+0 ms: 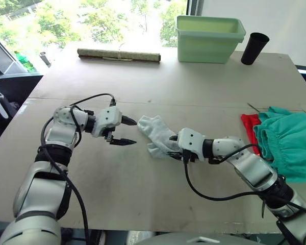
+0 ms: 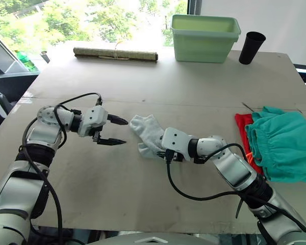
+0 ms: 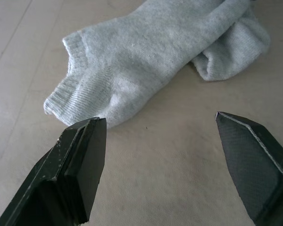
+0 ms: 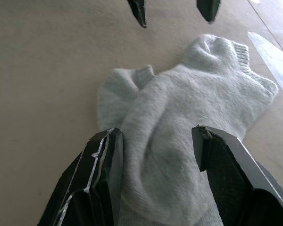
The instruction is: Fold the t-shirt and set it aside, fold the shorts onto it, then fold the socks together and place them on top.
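Socks (image 1: 155,133), pale grey-white and lying one over the other, sit near the middle of the worktop (image 1: 143,194) between the two grippers. Right gripper (image 4: 155,136) has its fingers spread apart, one on each side of the socks' near end, touching or just above the knit without pinching it. Left gripper (image 1: 125,131) hovers just beside the ribbed cuff at the opposite end, its fingers released and wide apart, with nothing between them. Teal shorts (image 1: 290,145) lie bunched on the red t-shirt (image 1: 249,128) at the worktop's right edge, well apart from the socks. Along the far edge stand a pale green bin (image 1: 209,38), a black cup (image 1: 254,48) just right of it, and a rolled mat (image 1: 119,55) to the left.
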